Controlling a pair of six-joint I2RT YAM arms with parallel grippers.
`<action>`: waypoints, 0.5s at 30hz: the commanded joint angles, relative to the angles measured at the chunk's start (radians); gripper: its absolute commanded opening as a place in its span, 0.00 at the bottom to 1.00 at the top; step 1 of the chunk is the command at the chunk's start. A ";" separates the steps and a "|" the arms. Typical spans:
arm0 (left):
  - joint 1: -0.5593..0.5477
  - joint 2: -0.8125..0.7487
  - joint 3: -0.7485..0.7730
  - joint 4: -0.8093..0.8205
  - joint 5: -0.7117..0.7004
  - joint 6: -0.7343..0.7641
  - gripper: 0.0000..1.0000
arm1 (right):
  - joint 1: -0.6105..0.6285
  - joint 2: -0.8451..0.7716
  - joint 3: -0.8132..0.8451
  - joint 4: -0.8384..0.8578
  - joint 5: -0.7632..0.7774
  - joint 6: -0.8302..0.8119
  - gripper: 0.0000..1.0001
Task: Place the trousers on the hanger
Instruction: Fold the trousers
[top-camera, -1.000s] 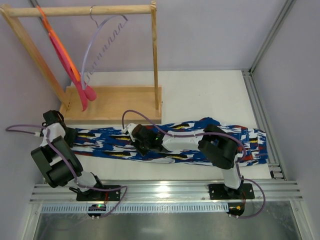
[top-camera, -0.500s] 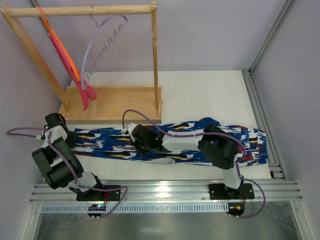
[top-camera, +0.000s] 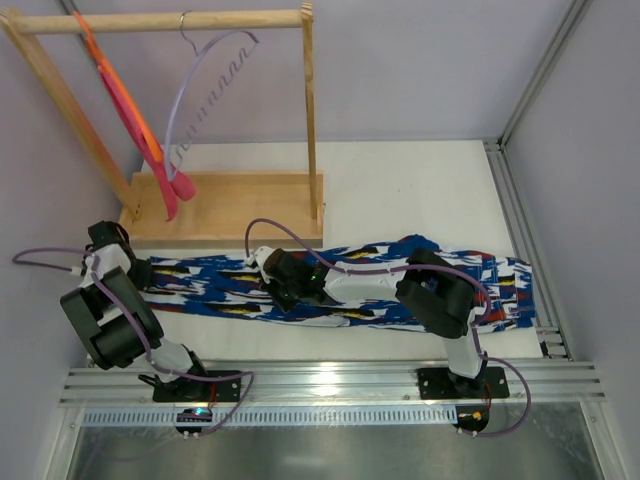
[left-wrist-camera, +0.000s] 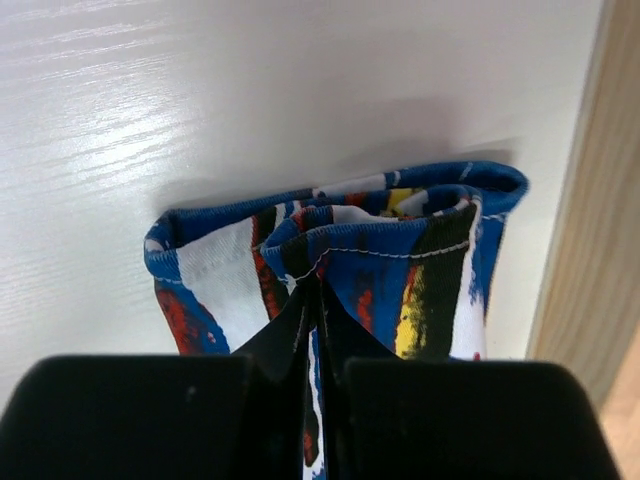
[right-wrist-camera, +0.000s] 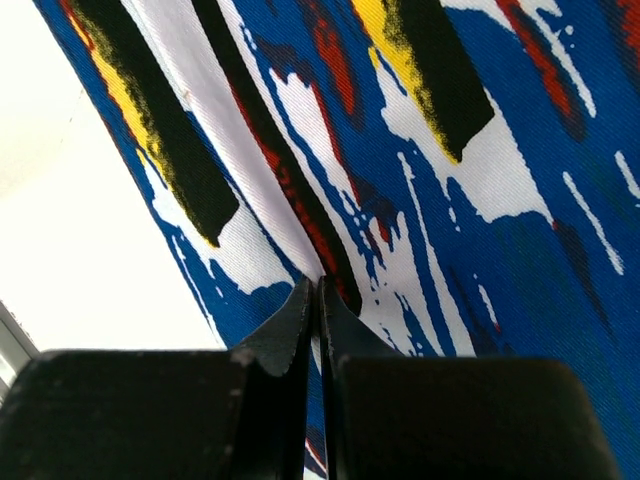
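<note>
Left hand (top-camera: 140, 272), overhead: grips one end of the trousers (top-camera: 210, 285), flat on the bench (top-camera: 400, 190); right hand (top-camera: 278, 292) sits mid-length.
Left wrist: fingertips pinch the folded hem.
Right wrist: fingertips pinch cloth.
Progress: I judge only grasping done; the hanger (top-camera: 172, 105) hangs bare, beyond my left hand.

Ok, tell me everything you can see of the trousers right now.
The trousers lie stretched lengthwise across the white table, in front of the wooden rack base. They are soft cloth, printed blue, white, red and black with some yellow. The left gripper pinches the folded, stitched left end. The right gripper pinches a crease partway along.
</note>
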 joint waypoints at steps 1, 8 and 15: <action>0.007 -0.060 0.088 -0.060 -0.018 0.005 0.01 | 0.007 -0.043 0.036 0.027 -0.038 0.020 0.04; 0.008 -0.136 0.111 -0.153 -0.029 0.019 0.01 | 0.007 -0.112 0.019 0.012 -0.043 0.024 0.04; 0.008 -0.192 0.035 -0.203 -0.067 0.028 0.00 | 0.010 -0.210 -0.065 0.062 -0.101 0.052 0.04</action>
